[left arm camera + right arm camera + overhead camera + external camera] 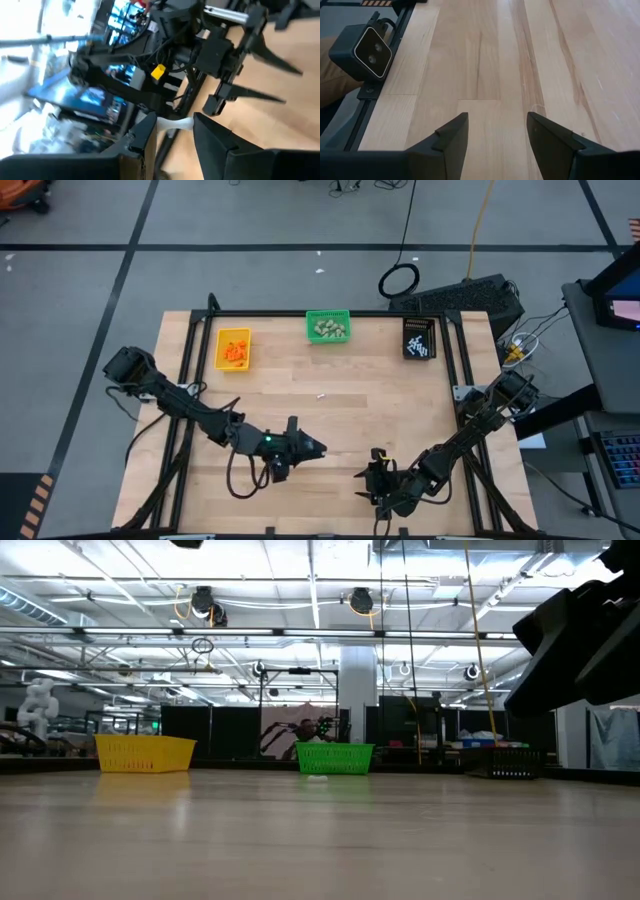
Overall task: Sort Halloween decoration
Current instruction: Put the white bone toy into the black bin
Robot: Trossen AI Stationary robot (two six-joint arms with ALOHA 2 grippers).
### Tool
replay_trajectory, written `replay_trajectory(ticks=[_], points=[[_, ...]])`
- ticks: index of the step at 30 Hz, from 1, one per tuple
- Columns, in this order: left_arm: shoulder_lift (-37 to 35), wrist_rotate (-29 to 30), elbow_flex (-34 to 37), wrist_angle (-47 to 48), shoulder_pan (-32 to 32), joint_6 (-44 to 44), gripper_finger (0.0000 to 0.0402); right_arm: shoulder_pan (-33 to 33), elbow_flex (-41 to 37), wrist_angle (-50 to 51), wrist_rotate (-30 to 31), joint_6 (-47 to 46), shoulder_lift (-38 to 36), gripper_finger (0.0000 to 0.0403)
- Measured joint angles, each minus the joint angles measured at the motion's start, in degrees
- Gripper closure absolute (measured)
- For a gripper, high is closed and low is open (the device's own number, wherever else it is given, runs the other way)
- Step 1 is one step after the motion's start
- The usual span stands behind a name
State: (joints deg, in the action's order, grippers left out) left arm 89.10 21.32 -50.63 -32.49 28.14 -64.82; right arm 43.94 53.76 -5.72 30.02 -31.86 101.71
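My left gripper is over the table's near middle, pointing toward the right edge, and is shut on a thin white stick. My right gripper is open, low over bare wood near the near edge. Orange bits lie in the yellow bin, beige lumps in the green bin, and white sticks in the black bin. One small white piece lies loose on the table's middle; the low view shows this white piece in front of the green bin. My left gripper pinches the white stick between its two fingers, near their free ends. The stick spans the gap, and its knobbed end meets the other finger. The fingers lie about level, pointing toward the table's right side. The stick appears lifted clear of the wood.
The three bins stand in a row along the far edge. The low camera's housing sits on the near frame rail by my right gripper. My right arm stands close ahead of my left gripper. Bare wood lies between the bins and both grippers.
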Motion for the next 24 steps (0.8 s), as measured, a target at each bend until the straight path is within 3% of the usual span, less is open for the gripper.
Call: replay_trajectory(ticks=[24], points=[[0.0,0.0,0.0,0.9,0.0,67.3,0.0288,0.0,0.0,0.0,0.0,-0.5,0.0,0.0213]])
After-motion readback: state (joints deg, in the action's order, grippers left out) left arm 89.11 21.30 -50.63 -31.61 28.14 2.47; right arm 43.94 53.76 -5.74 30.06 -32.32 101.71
